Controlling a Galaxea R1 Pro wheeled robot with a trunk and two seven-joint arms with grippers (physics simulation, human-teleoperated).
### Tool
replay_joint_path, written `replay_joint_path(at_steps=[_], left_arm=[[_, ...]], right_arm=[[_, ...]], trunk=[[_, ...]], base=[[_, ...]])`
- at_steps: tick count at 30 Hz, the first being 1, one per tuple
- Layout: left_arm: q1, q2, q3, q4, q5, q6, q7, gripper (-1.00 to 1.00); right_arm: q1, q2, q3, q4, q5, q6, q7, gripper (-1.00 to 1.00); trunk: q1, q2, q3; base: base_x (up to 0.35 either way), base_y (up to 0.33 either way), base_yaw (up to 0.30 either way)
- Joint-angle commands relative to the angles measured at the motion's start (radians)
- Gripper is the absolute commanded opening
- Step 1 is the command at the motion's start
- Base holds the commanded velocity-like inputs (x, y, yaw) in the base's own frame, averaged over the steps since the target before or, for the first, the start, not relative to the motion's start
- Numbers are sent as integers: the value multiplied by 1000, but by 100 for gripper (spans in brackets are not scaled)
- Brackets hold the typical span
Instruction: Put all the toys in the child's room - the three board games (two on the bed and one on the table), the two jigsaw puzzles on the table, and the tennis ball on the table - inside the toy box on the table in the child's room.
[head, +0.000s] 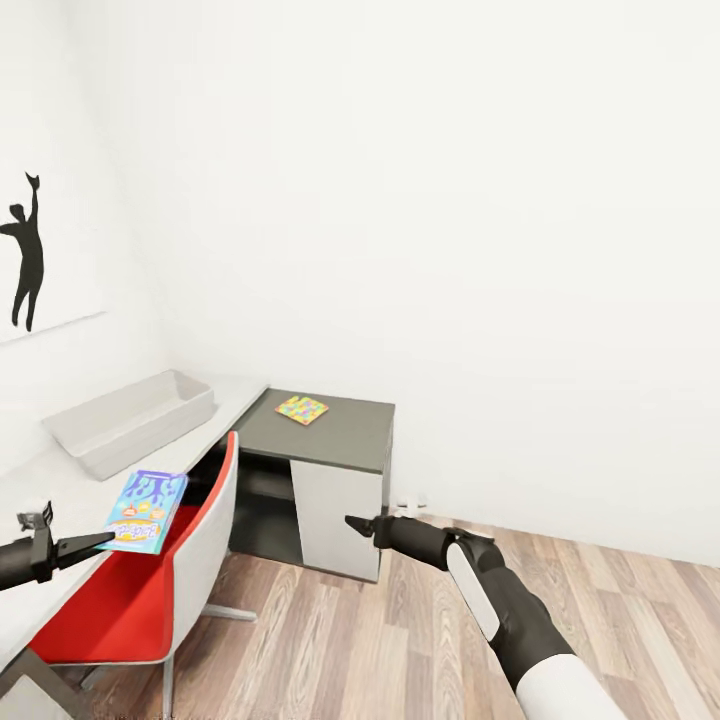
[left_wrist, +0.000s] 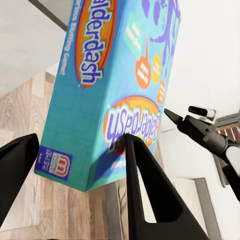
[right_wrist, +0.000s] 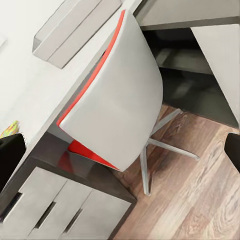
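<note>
Nearest in: caught the left gripper (head: 95, 542) pinching a flat blue printed-cardboard board game box (head: 148, 510) by one short end, with a black finger (left_wrist: 145, 190) on either face. Held it tilted, hanging over the near edge of the long pale grey-white table (head: 60, 490) and the seat of the red-and-grey shell chair (head: 150, 600), not in anything yet.

Looked light and stiff, probably hollow cardboard with a glossy, slippery cover. Gripped that close to one end, likely to swing or slide out, so better taken nearer the middle of a long edge, or just carried slow and level.

A bit further out, spotted the right gripper (head: 352, 523) over the wood-plank floor (head: 400, 640), jaws spread wide and pinching nothing.

Further back on the table, found the shallow pale grey plastic toy box (head: 130, 420) close to the wall, open side up, well apart from the held game. Saw nothing inside from that angle.

Farthest off, noticed one thin multicoloured jigsaw puzzle board (head: 302, 409) lying flat on the dark grey cabinet top (head: 350, 435) in the corner
</note>
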Motion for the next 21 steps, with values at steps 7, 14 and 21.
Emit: replay_joint_path(at_steps=[7,14,21], left_arm=[[-1,1,42,3,1,16,-4,-100],[1,12,49,3,1,28,-4,-100],[2,19,64,5,2,27,-4,-100]], right_arm=[[1,2,1,-1,-7,6,0,100],[1,4,3,-1,-7,6,1,100],[1,6,5,-1,-6,6,0,100]], trunk=[[1,-2,-9],[1,-2,-16],[1,-2,-23]], base=[[0,0,245],[1,0,245],[210,0,245]])
